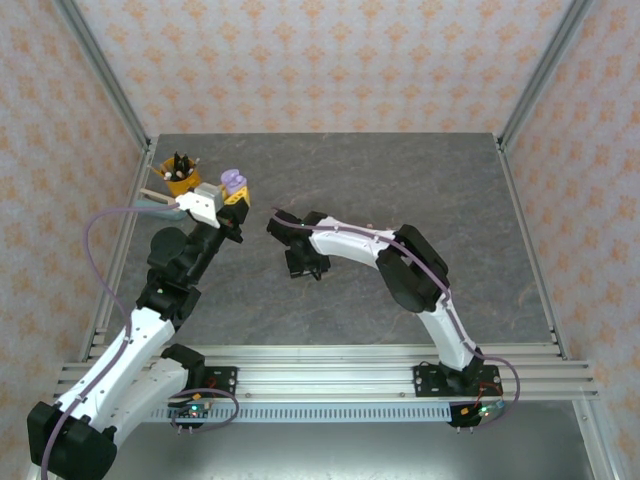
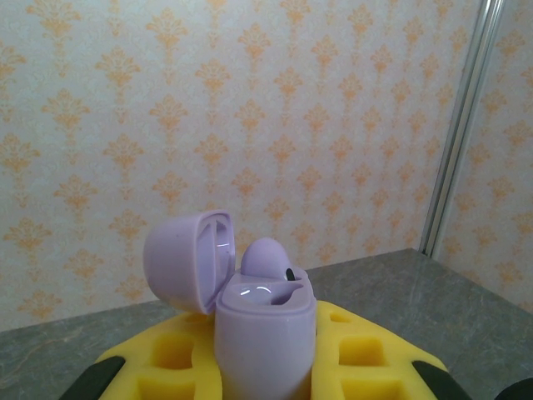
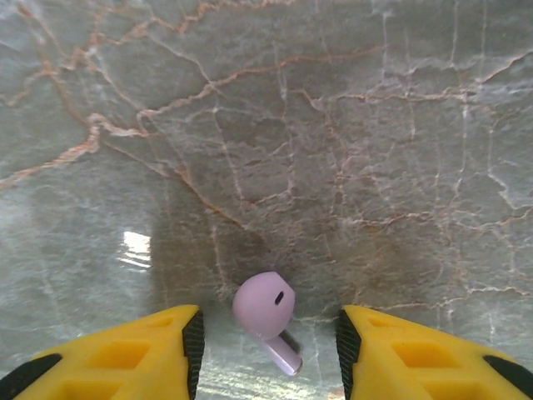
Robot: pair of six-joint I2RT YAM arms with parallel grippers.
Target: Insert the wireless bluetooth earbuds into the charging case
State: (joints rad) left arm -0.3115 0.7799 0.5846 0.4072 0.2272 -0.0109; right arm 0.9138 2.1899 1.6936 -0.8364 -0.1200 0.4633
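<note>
Glossy charging case (smooth plastic)

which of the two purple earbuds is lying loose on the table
The lilac earbud between the right gripper's open jaws, on the table. The other earbud sits in the open case clamped in the left gripper.

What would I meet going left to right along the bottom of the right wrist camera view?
Yellow black-edged gripper finger → small lilac stemmed earbud, lying on the grey marbled table → the other yellow gripper finger.

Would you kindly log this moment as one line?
left hand: shut on lilac case, lid open | right hand: open over lilac earbud on table
</note>
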